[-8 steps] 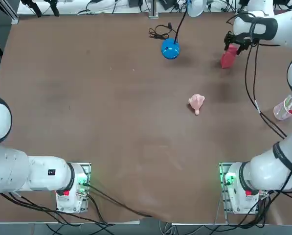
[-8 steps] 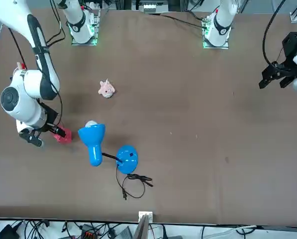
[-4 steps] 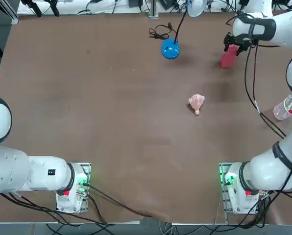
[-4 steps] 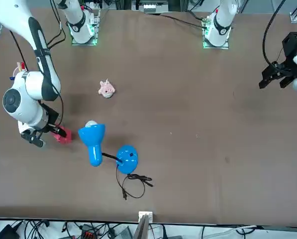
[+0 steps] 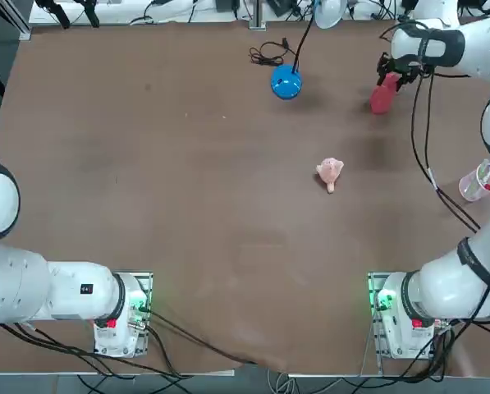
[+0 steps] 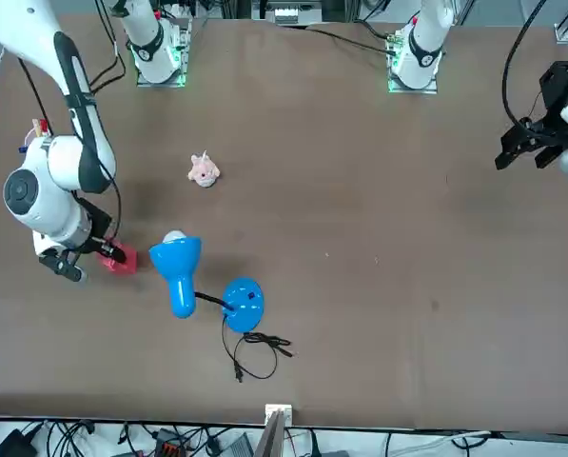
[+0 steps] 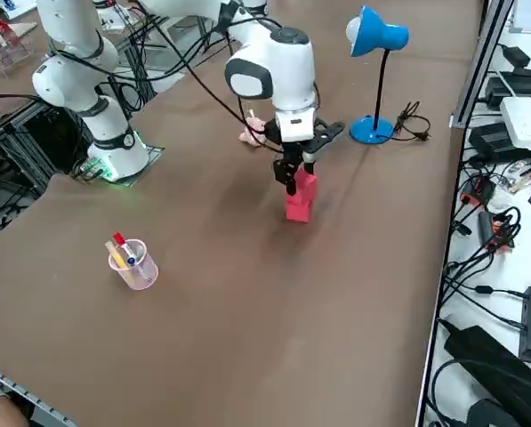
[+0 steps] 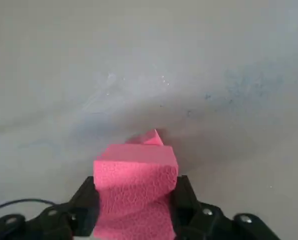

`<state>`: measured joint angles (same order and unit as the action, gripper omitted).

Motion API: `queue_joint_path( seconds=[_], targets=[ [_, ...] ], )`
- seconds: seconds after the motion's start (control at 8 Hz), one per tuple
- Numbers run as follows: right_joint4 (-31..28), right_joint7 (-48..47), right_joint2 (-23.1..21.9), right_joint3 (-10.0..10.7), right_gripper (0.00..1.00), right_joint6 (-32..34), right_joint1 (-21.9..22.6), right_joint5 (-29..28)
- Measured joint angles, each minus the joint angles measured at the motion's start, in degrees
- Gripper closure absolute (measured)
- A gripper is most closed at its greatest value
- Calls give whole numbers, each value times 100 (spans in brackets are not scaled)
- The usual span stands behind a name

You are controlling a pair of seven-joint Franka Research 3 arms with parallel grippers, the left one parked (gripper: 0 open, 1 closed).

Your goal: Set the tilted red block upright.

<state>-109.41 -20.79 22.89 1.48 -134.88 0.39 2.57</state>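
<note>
Jaws clamp red block; right gripper | side view: block's base on table

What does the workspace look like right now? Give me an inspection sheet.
Surface: brown table, flat.
Job's things: red block standing on the table's far right part.
Clutter: blue desk lamp, pale pink lumpy object, clear cup holding pens.
Grippers: right gripper shut on the red block's top, a finger against each side.
Cables: lamp's black cord coiled on the table; arm cables hanging.
Surroundings: cables and power strips past the table edge.
</note>
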Motion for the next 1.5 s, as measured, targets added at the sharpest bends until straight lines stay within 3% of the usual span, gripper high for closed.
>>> queue_joint_path(
  seconds=[0.38,0.62,1.0,1.5],
  targets=[
    [412,810,-200,-11,31,943,4,3],
    [514,1449,-268,-58,31,1224,17,2],
    [509,2549,-209,-69,31,1143,2,-3],
    [470,2935,-35,-68,31,541,-16,-4]
  ],
)
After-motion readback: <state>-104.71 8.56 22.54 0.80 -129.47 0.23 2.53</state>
